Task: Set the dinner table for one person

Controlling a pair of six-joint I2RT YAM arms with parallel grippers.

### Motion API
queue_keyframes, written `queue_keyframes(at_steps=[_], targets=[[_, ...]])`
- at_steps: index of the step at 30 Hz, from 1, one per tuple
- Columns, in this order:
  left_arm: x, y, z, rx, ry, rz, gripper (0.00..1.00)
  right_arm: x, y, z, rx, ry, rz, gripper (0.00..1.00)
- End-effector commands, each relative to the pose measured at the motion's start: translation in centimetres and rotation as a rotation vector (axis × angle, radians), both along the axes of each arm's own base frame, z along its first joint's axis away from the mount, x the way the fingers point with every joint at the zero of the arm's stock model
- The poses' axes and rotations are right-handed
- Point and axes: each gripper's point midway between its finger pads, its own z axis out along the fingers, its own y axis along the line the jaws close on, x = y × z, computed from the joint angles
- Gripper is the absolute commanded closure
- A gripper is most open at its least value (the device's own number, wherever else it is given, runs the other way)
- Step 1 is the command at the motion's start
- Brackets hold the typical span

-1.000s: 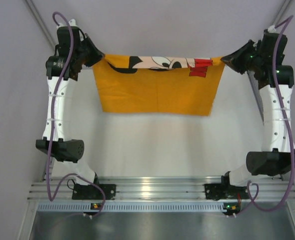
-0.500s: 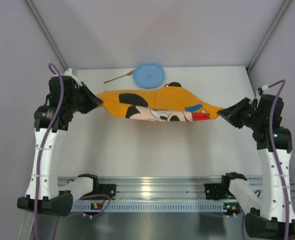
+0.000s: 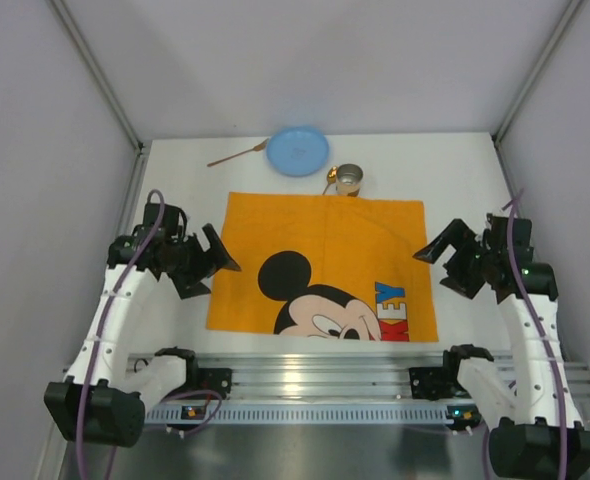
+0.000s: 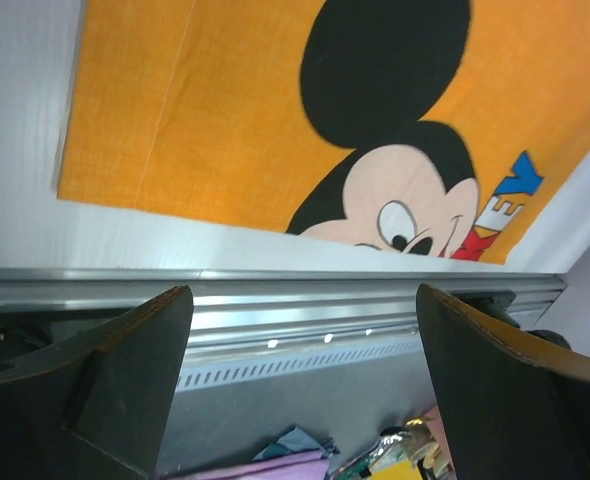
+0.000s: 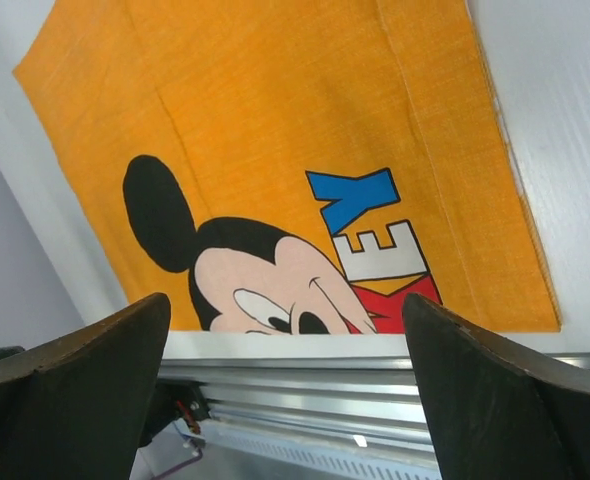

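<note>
The dinner table [image 3: 175, 190] is a plain white tabletop. An orange Mickey Mouse cloth [image 3: 320, 240] lies spread flat on it, its near edge by the rail. My left gripper [image 3: 218, 265] hovers just off the cloth's left edge, open and empty. Just off the right edge, my right gripper [image 3: 437, 270] is also open and holds nothing. The left wrist view shows the cloth [image 4: 245, 120] beyond the wide-apart fingers of the left gripper [image 4: 303, 300]. In the right wrist view, the cloth [image 5: 275, 110] lies past the right gripper [image 5: 285, 305].
Behind the cloth sit a blue plate [image 3: 298, 150], a thin golden utensil [image 3: 237, 155] to its left, and a small metal cup [image 3: 349, 180] touching the cloth's far edge. An aluminium rail [image 3: 315, 375] runs along the near edge. Walls close in both sides.
Both grippers brought the cloth down from the air, pulled it toward the near edge and let go. It now lies flat, and both sets of jaws have opened.
</note>
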Motion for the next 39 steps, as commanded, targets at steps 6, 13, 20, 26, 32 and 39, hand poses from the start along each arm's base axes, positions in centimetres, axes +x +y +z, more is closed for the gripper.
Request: queue_keyframes(at_steps=[6,13,20,26,32,39], targets=[[8.4,-0.3,3.1,-0.006,-0.231,0.029,0.02,3.7,0.0,2.5,0.016,-0.098,0.024,0.0],[15.9,-0.9,-1.4,0.0,-0.262,0.017,0.02,8.5,0.2,0.9,0.06,-0.088,0.022,0.0],[19.6,-3.8,-5.9,0.006,-0.2,-0.082,0.04,11.5,0.7,2.5,0.025,-0.117,0.079,0.01],[18.3,-2.6,-9.8,0.074,-0.082,-0.074,0.04,12.1,0.9,2.2,0.022,-0.112,0.09,0.0],[14.9,-0.7,-12.1,0.16,-0.009,-0.081,0.04,12.3,0.7,0.9,0.004,-0.086,0.098,0.0],[10.5,0.5,-14.2,0.196,0.083,-0.056,0.03,12.6,0.6,0.2,-0.007,-0.078,0.111,0.0]])
